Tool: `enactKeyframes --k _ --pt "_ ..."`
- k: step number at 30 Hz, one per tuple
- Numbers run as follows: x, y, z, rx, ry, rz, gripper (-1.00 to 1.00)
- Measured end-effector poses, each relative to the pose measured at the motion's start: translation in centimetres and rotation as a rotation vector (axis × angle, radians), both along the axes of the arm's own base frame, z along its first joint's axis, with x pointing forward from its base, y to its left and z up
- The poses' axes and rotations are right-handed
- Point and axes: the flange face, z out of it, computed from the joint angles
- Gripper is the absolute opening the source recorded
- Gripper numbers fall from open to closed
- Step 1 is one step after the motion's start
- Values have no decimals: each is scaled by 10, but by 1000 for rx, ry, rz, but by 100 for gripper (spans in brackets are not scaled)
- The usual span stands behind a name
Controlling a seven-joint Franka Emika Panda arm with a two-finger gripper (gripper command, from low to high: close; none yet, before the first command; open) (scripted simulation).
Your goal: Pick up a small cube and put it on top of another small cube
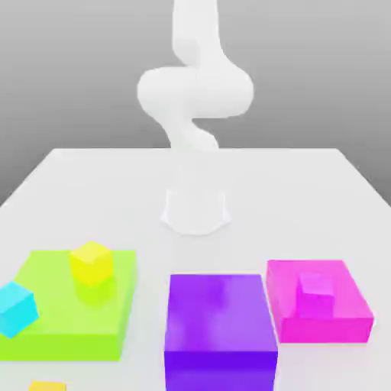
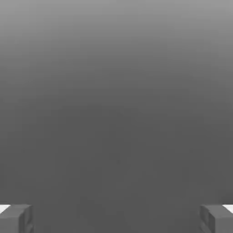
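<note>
Nothing's stacked yet: the gripper (image 2: 116,218) hangs wide open and empty, yellow cube (image 1: 92,263) untouched on the green slab (image 1: 46,336).

Simulated robot tabletop scene, not a real room.

A smooth, plain white table (image 1: 69,183) stands before an empty grey gradient backdrop without walls or furnishings. A glossy, featureless white robot arm (image 1: 195,92) rises from a round base at the table's middle. Flat, evenly coloured blocks lie on it: a lime-green slab (image 1: 53,324), a purple block (image 1: 218,328), a magenta block (image 1: 347,313), and small yellow (image 1: 92,262), cyan (image 1: 15,308) and pink (image 1: 315,286) cubes, all rendered toy-bright.
</note>
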Motion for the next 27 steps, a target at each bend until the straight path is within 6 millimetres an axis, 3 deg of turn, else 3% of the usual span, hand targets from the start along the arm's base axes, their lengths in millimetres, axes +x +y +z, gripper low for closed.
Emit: enactKeyframes --k 7,14,21,27 --pt "81 -38 -83 4 165 -13 0" --pt "138 -82 -183 11 325 -30 0" --pt "168 -132 -297 21 485 -57 0" --pt "173 -166 -402 26 622 -66 0"
